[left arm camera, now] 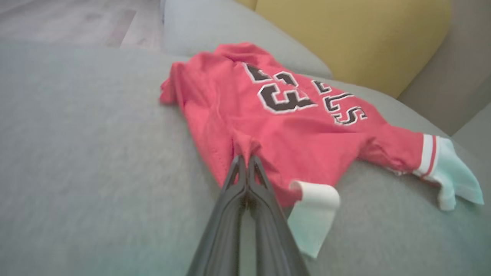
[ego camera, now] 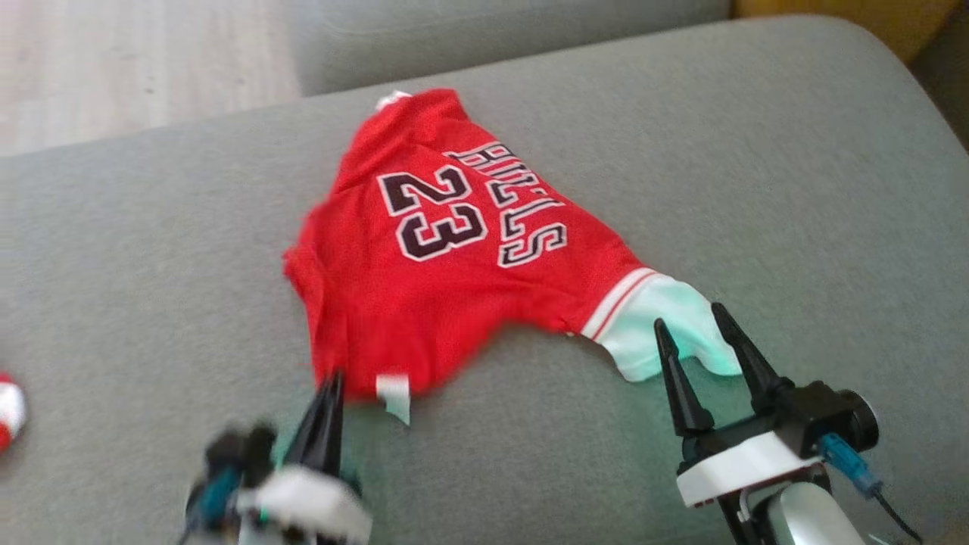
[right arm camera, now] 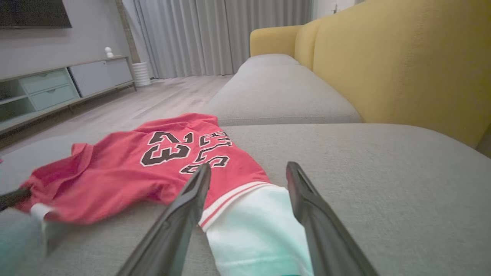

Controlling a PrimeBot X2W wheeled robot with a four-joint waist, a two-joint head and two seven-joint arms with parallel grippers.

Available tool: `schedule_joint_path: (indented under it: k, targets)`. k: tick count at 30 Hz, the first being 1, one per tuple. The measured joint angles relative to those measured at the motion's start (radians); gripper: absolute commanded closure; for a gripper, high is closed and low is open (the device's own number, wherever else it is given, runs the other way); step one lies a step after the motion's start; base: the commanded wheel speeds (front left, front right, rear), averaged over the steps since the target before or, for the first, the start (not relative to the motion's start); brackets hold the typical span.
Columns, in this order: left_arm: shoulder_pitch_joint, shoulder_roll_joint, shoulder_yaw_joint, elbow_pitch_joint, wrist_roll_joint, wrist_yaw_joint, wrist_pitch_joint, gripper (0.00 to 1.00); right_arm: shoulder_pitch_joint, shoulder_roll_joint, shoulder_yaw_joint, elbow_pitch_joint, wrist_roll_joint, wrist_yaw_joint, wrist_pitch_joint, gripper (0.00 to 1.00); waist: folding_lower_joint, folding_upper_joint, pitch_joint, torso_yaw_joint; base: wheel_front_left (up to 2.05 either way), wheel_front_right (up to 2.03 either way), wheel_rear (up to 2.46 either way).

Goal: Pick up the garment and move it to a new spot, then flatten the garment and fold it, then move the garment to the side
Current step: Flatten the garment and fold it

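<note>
On the grey sofa seat (ego camera: 757, 151), my left gripper (left arm camera: 245, 159) pinched the red jersey's (ego camera: 424, 303) hem; my right gripper (ego camera: 689, 316) stood spread astride its white sleeve (right arm camera: 253, 230).

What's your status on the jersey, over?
Left gripper shut on jersey hem. Right gripper open, straddling white sleeve. Red-white item lies well apart.

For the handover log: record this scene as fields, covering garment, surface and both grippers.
garment: red jersey, numbered 23, lying rumpled, not folded
surface: grey sofa cushion
left gripper: shut on the jersey's near red edge
right gripper: open, fingers either side of the white sleeve end
behind: yellow backrest
</note>
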Motion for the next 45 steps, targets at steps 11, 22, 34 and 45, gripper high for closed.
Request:
schedule_joint_path:
  k: [11,22,34,45]
  targets:
    - [0.252,0.004,0.112,-0.110,-0.040,0.063,0.000,1.00,0.012,0.000,0.015,0.012,-0.006,0.000,0.000,0.00,0.0001,0.0000,-0.059,0.070,0.00,0.00,0.00]
    - [0.283,0.004,0.167,-0.125,-0.001,0.055,0.000,0.12,0.018,0.000,0.022,0.016,-0.005,0.000,0.000,0.00,0.0003,0.0000,-0.052,0.067,0.00,0.00,0.00]
    - [0.416,-0.080,0.421,-0.316,0.234,0.058,0.000,0.00,0.045,0.000,-0.026,0.016,-0.005,0.000,0.000,0.00,0.0002,0.0000,-0.086,0.049,0.00,0.00,0.00]
    - [0.430,-0.142,0.490,-0.328,0.400,-0.036,0.000,0.00,0.081,0.001,-0.119,0.040,-0.045,0.000,0.000,0.00,0.0002,0.0000,-0.103,0.059,0.00,0.00,0.00]
